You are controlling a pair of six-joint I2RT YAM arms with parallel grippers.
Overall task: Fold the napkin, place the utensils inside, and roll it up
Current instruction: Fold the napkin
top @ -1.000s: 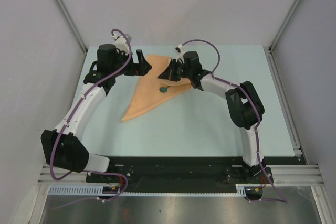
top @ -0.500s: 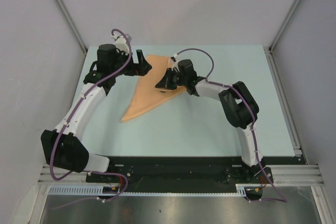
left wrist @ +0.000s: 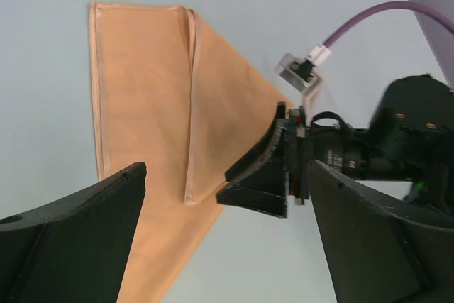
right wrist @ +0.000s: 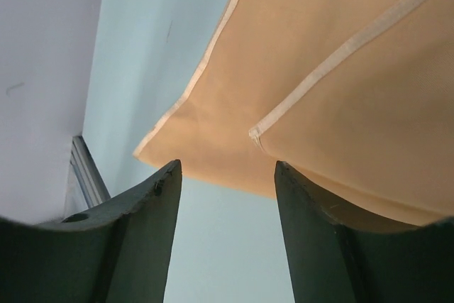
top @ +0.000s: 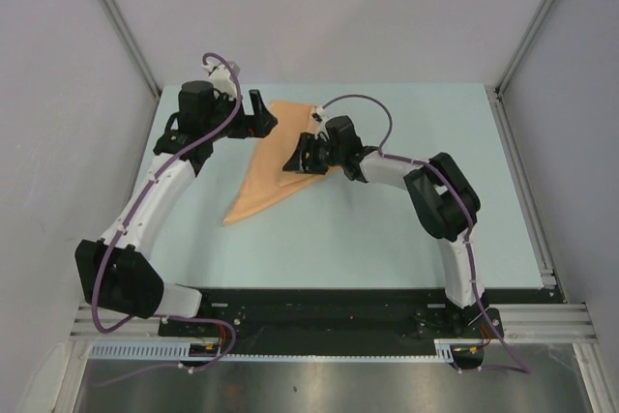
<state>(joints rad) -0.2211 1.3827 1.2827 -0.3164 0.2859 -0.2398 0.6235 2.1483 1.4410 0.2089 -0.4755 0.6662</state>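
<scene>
The peach-orange napkin [top: 253, 186] lies folded into a long triangle on the table, its hemmed flap showing in the left wrist view [left wrist: 142, 90] and the right wrist view [right wrist: 340, 69]. My right gripper [top: 293, 163] hangs low over the napkin's right edge. Its jaws [right wrist: 227, 168] are open with only table and cloth edge between them. My left gripper [top: 263, 113] is high above the table, wide open [left wrist: 227, 168] and empty. It looks onto the right gripper's fingers [left wrist: 262, 182]. The utensils are hidden in every view.
The pale blue-green table [top: 387, 229] is walled in by grey panels. A metal rail [top: 527, 191] runs along the right side and the black mounting bar [top: 329, 311] along the near edge. A purple cable [left wrist: 369, 19] loops above the right wrist.
My right gripper has moved down over the napkin's middle, covering the spot where the teal utensil lay, and its jaws have gone from shut to open. The left arm has stayed put.
</scene>
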